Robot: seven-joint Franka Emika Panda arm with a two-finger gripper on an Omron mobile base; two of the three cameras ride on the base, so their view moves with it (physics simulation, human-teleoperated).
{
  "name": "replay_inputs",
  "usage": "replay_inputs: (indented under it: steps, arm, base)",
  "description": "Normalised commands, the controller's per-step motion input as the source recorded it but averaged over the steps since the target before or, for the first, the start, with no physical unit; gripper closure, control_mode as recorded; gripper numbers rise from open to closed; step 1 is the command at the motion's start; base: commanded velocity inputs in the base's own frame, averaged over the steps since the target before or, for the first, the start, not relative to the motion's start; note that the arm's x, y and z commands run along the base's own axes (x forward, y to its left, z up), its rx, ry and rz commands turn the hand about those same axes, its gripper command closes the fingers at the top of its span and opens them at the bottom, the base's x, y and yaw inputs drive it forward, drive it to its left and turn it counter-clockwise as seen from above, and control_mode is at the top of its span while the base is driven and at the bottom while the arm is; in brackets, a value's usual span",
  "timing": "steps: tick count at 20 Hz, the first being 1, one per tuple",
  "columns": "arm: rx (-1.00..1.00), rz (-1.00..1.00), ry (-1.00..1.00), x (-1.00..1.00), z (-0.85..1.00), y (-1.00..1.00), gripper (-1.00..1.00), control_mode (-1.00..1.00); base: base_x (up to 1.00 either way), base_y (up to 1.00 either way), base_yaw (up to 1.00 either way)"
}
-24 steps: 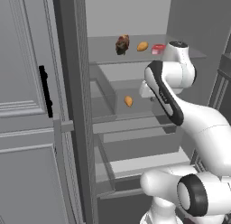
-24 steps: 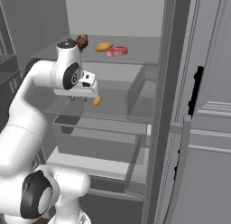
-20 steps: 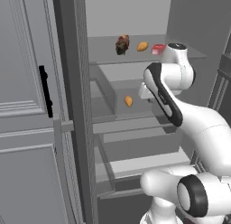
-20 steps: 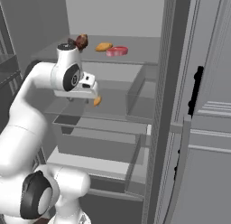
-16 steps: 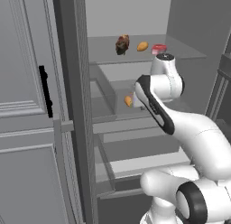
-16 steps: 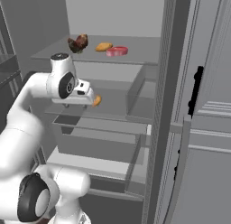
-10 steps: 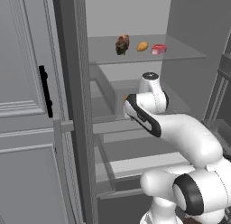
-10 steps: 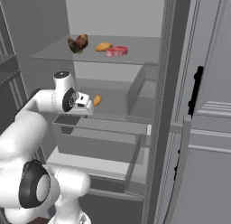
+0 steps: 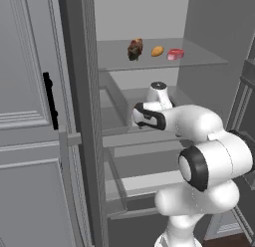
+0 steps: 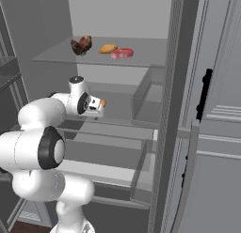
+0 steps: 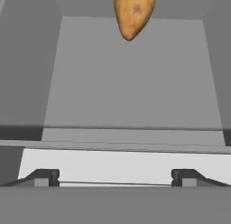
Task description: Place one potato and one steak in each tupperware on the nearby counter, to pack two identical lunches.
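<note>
Open fridge (image 9: 79,91): glass shelf (image 10: 146,56) bears 1 potato (image 10: 108,49).

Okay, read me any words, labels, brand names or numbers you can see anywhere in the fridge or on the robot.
None: no text shows on the fridge shelves, the potato, the steak, the door or the arm.

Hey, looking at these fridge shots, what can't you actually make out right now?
- Potato on the middle shelf: in the hand view its upper part is cut off by the top edge; in the right base view only a sliver shows past the arm.
- Pincer: in the hand view only its two tips show, set wide apart.
- Dark item on the top shelf: too small for detail.
</note>
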Motion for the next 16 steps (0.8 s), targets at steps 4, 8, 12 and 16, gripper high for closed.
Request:
replay_inputs:
  steps: [4,8,12,16]
  arm:
    - [0.01,0.03,0.0,0.93,0.02,-0.08,-1.0,-1.0]
    - [0.0,0.06,0.05,0.96,-0.01,-0.18,-1.0,-1.0]
    - [0.0,0.01,0.0,0.51,-0.1,-0.02,-1.0,-1.0]
    - [0.0,0.0,0.0,0.3,-0.23,0.0,-1.0,-1.0]
  base:
    - [0.0,0.0,0.0]
    - [0.0,0.0,0.0]
    - [0.0,0.0,0.0]
    - [0.0,0.0,0.0]
